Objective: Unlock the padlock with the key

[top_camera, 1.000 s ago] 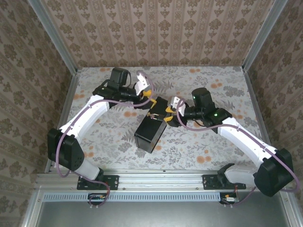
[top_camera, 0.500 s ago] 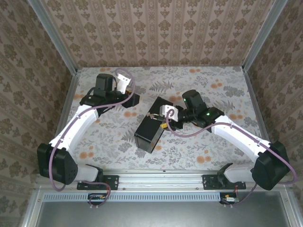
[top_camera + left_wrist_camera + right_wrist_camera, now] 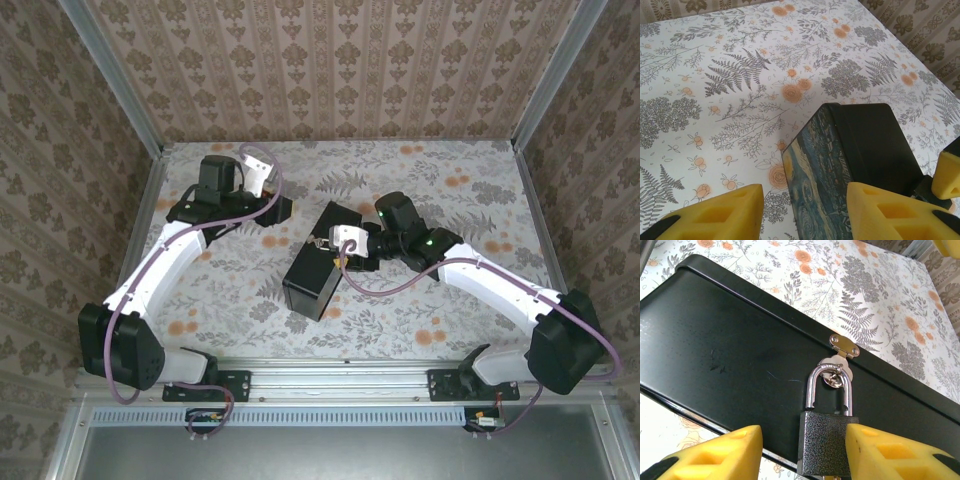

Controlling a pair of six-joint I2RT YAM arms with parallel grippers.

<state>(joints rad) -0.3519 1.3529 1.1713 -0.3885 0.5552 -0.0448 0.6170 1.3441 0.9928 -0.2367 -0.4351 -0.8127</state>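
The padlock [image 3: 826, 442] has a dark grey textured body and a chrome shackle [image 3: 812, 385]. It hangs from the brass hasp [image 3: 844, 346] on the side of the black box [image 3: 315, 265]. The shackle's left leg ends just above the body. A sliver of metal shows under the body at the frame's bottom edge; I cannot tell if it is the key. My right gripper [image 3: 802, 440] is open around the padlock, its right pad [image 3: 875, 450] against the body and its left pad apart. My left gripper [image 3: 802, 200] is open over the table beside the box's painted lid [image 3: 820, 170].
The box lies slanted in the middle of the floral tablecloth [image 3: 420, 310]. Wallpapered walls and metal posts [image 3: 545, 80] close in the back and sides. In the left wrist view a yellow pad of the right gripper [image 3: 950, 175] shows behind the box.
My left gripper has drawn back to the left, away from the box's far end. My right gripper has swung in closer to the padlock on the box's side.
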